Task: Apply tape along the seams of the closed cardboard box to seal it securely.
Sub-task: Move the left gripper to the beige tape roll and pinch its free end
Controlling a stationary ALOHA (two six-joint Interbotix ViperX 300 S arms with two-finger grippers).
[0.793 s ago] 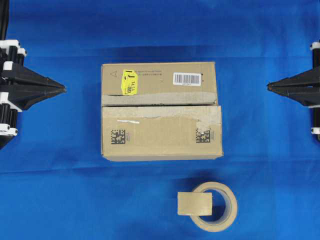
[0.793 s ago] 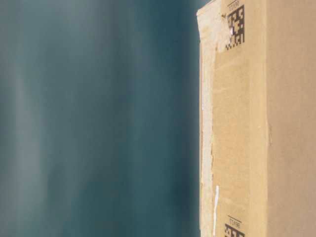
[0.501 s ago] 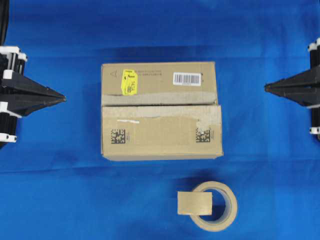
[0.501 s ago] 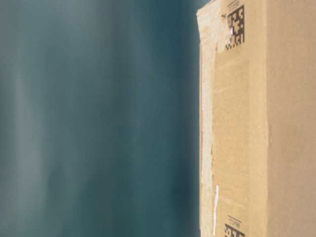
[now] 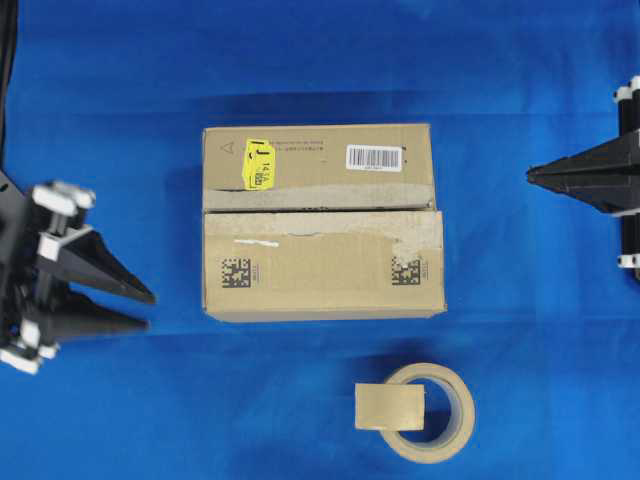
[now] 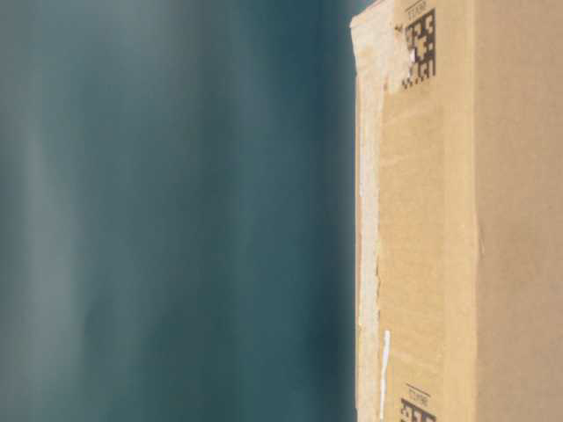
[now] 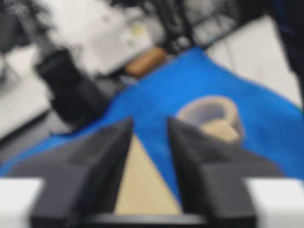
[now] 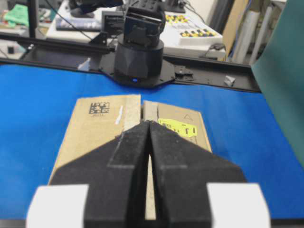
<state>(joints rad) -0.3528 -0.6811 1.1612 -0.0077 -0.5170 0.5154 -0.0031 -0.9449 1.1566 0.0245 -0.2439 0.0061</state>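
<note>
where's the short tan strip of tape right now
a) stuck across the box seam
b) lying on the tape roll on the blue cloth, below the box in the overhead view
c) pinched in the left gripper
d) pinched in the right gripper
b: in the overhead view the tape lies over the left edge of the tape roll, apart from the cardboard box, with neither gripper near it.

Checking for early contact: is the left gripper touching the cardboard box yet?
Apart. The overhead view shows blue cloth between the left gripper tips and the cardboard box near its left edge; the jaws stand open and empty.
</note>
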